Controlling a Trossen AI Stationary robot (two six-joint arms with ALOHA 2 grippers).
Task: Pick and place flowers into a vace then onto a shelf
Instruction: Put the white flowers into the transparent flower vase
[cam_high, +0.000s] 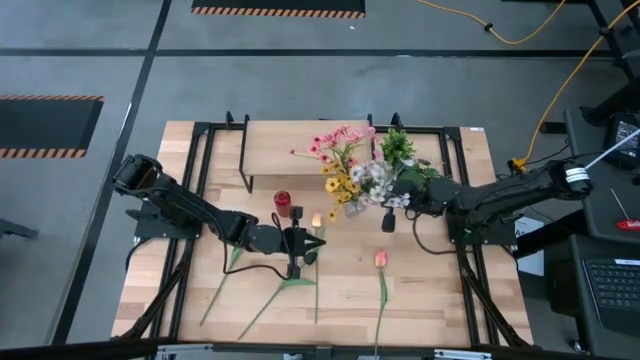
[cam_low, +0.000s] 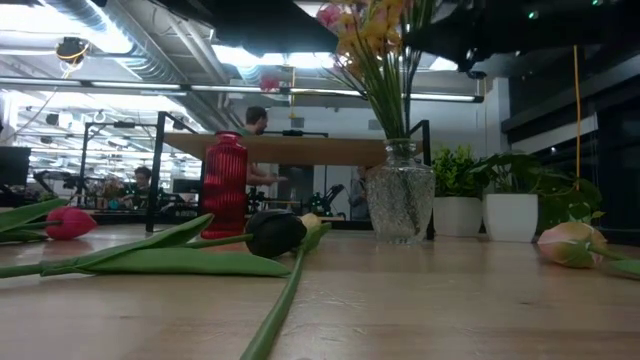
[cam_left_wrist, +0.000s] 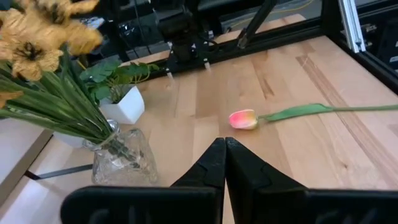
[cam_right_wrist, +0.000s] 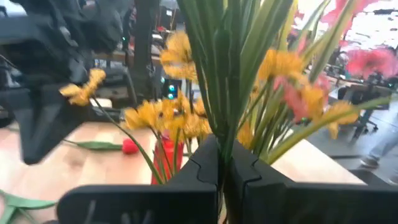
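Pink tulip (cam_left_wrist: 243, 119) lies ahead of left end effector (cam_left_wrist: 224, 149).

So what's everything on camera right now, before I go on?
table: one, light wood, under everything
shelf: one, light wood, black legs, table's back
glass vase: one, clear, before the shelf
bouquet: one, pink, yellow, white, in glass vase
red vase: one, red, left of glass vase
loose flowers: four stems, lying at table's front
potted plants: two, green, white pots, right of glass vase
people: at least two, room behind
left gripper: jaws shut, table centre
right gripper: jaws shut, at the bouquet
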